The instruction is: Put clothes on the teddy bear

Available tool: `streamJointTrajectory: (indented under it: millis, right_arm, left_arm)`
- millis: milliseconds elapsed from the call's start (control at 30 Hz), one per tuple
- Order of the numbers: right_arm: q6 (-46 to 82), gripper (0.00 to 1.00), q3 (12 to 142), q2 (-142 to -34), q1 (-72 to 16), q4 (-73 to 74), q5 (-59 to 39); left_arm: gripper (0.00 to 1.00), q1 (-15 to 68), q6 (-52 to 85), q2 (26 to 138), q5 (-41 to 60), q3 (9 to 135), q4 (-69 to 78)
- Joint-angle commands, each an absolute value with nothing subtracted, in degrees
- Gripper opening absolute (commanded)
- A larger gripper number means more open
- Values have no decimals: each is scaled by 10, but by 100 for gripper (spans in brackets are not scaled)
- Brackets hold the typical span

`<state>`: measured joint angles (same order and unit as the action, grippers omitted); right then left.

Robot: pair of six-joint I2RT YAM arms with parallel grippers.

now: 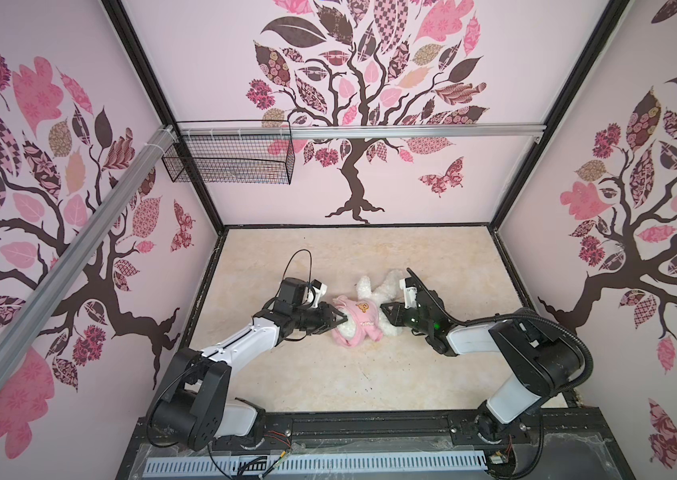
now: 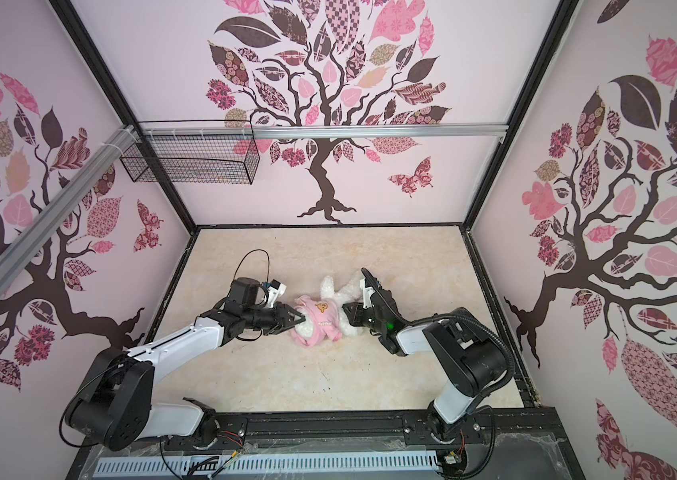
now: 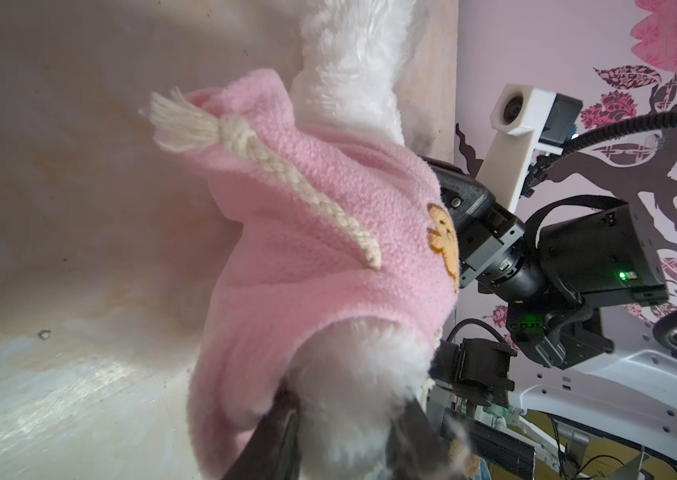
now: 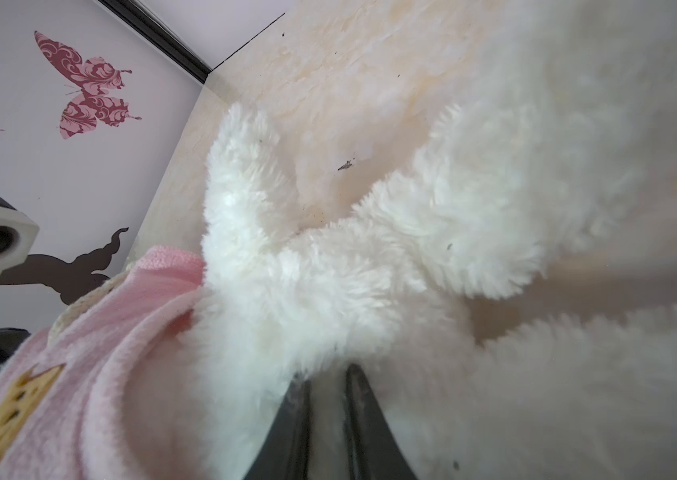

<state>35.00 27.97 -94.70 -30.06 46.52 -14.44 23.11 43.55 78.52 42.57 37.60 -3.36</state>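
Teddy bear (image 1: 387, 286) lies near the middle of the table (image 1: 320, 374), bare legs pointing toward the back wall, pink hooded shirt (image 1: 360, 316) over its trunk. Handling guess: light, squashy and limp, with long fur that would slide out of a shallow pinch. Take a whole limb or a fold of body, not fur tips; the fleece hem looks the better handle for tugging the shirt. Left gripper (image 1: 341, 319) sits low and level at the shirt's left end. In the left wrist view its jaws stand apart either side of white fur poking out of the shirt; can't tell if they're pinching. Right gripper (image 1: 385, 312) faces it from the opposite flank, also low, jaws narrow but not yet closed on fur.
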Motion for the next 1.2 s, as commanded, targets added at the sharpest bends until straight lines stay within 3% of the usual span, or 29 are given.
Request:
streamJointTrajectory:
  millis: [0, 267, 500, 600, 833, 933, 1067, 1167]
  right_arm:
    - [396, 17, 256, -965, -320, 491, -127]
    - [441, 12, 200, -938, -381, 529, -65]
    - [390, 15, 168, -859, -375, 472, -52]
    - [358, 21, 169, -817, -364, 430, -85]
    - [220, 41, 225, -621, -333, 169, -148]
    - [193, 47, 257, -562, -315, 98, -212]
    - [223, 49, 292, -548, -293, 94, -335]
    - [291, 49, 291, -565, -293, 164, -378]
  left_arm:
    - [38, 246, 473, 774, 421, 345, 50]
    - [41, 277, 462, 794, 375, 335, 55]
    - [17, 282, 419, 791, 312, 344, 16]
    - [1, 282, 382, 778, 297, 354, -7]
    - [0, 287, 192, 680, 236, 375, -76]
    - [0, 315, 43, 619, 225, 369, -106]
    - [0, 325, -133, 562, 247, 349, -125]
    - [0, 326, -179, 539, 252, 334, -105]
